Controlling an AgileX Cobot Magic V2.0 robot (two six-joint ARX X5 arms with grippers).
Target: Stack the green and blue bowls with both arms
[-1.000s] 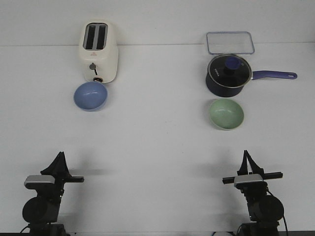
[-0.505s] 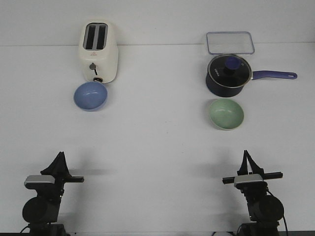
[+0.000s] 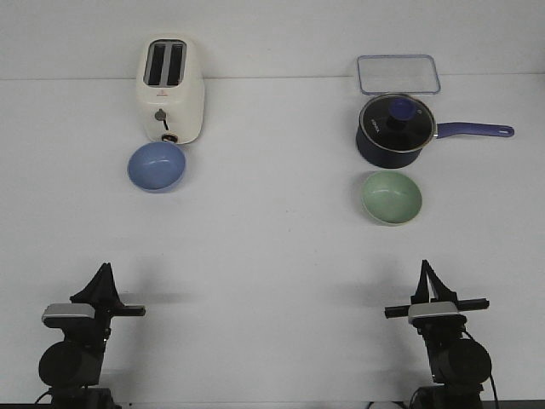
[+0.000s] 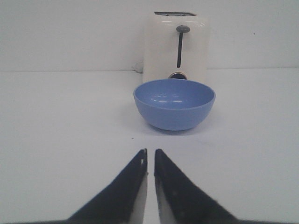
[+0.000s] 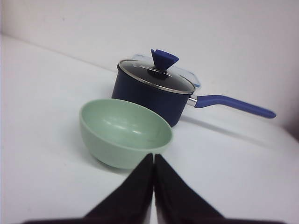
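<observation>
The blue bowl (image 3: pixel 157 166) sits upright and empty on the white table at the left, just in front of the toaster; it also shows in the left wrist view (image 4: pixel 174 103). The green bowl (image 3: pixel 392 198) sits upright and empty at the right, just in front of the saucepan; it also shows in the right wrist view (image 5: pixel 124 132). My left gripper (image 3: pixel 104 271) (image 4: pixel 150 152) is at the near left edge, well short of the blue bowl, jaws nearly together and empty. My right gripper (image 3: pixel 424 268) (image 5: pixel 153 156) is at the near right edge, shut and empty, short of the green bowl.
A cream toaster (image 3: pixel 171 89) stands behind the blue bowl. A dark navy saucepan with a glass lid (image 3: pixel 396 129) stands behind the green bowl, its handle (image 3: pixel 475 130) pointing right. A clear plastic box (image 3: pixel 398 73) lies behind the pan.
</observation>
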